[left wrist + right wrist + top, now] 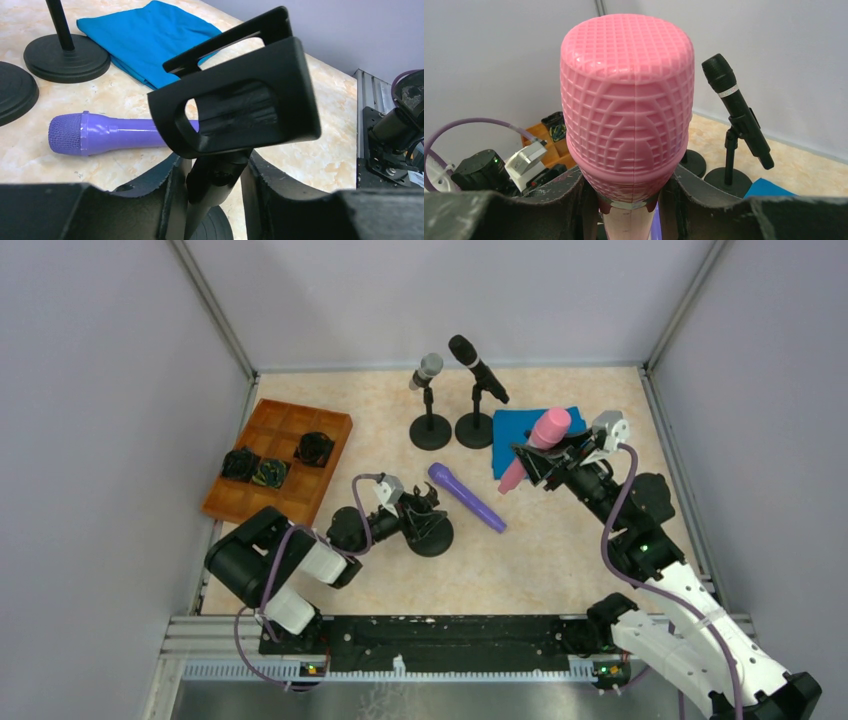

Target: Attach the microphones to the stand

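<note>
My left gripper [415,512] [212,162] is closing on the neck of a black stand [240,100] whose clip is empty; its round base [432,537] sits on the table. Just beyond it the purple microphone [467,497] [110,134] lies flat. My right gripper [535,455] [629,187] is shut on the pink microphone [545,432] [626,95] just below its head and holds it above the table. At the back, the silver-grey microphone [427,370] and the black microphone [478,368] [736,110] each sit in a stand.
A blue cloth [520,425] [150,35] lies under the right gripper. An orange compartment tray [262,440] at the left holds black clips [314,447]. The two back stands' bases [430,430] [475,430] stand side by side. Grey walls enclose the table.
</note>
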### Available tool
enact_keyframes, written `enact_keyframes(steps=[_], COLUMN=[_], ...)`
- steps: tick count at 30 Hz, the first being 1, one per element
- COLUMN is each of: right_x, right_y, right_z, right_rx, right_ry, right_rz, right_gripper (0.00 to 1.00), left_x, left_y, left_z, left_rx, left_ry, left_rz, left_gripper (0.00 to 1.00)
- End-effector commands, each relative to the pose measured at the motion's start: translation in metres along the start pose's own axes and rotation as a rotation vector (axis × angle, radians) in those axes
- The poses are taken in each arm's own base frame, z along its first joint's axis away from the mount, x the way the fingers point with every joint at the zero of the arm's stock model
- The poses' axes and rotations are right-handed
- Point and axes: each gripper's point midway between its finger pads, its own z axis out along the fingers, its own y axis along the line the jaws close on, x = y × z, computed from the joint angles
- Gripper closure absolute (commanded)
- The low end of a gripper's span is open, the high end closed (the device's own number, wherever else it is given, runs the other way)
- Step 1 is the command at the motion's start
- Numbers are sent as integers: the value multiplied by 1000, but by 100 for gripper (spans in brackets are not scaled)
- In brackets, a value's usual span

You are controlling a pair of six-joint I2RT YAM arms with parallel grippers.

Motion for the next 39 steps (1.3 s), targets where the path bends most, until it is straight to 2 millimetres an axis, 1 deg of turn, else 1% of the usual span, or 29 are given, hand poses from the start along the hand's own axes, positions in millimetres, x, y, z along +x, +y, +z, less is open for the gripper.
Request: enact_keyframes(steps=[1,4,5,10,12,13,16,17,18,19,22,24,27,30,32,34,38,39], right_x=[-23,-23,-23,-21,-21,-21,-21,-22,-22,-27,-32,-32,-36,-33,-26,-22,-25,-23], right_y=[5,7,7,9,9,10,15,22,29,37,44,49,62,84,100,116,143,146], right_z=[-1,0,0,0,0,0,0,-1,-2,-4,-7,-5,1,10,19,25,27,29], right_rx=[-21,-35,-37,-45,-48,-51,-86,-125,-174,-218,-268,-305,-373,-428,-449,-472,-530,-536], right_ry=[-67,-74,-75,-71,-69,-71,-75,-85,-100,-143,-238,-257,-274,-286,-279,-271,-306,-305], right_rz=[-34,-37,-37,-35,-32,-33,-45,-61,-84,-110,-149,-161,-160,-208,-312,-344,-361,-376], right_gripper=[100,100,100,100,100,100,100,100,100,100,100,100,100,100,100,100,100,100], left_x=[-35,-36,-37,-43,-44,-45,-48,-48,-48,-50,-51,-52,-50,-47,-46,-46,-45,-45], left_y=[-17,-17,-18,-19,-20,-21,-24,-25,-26,-27,-29,-29,-29,-27,-26,-24,-22,-22], left_z=[5,5,6,9,11,12,13,14,14,15,14,14,15,15,16,16,17,17], left_rx=[91,92,92,103,111,117,139,144,148,153,161,161,160,155,150,135,126,129], left_ry=[-133,-136,-139,-150,-151,-152,-151,-150,-148,-150,-151,-146,-128,-110,-105,-105,-99,-94], left_rz=[55,54,55,61,64,66,66,65,64,62,61,63,69,73,71,63,53,52], left_gripper=[58,66,68,65,68,72,96,100,100,100,100,100,100,100,100,100,100,100])
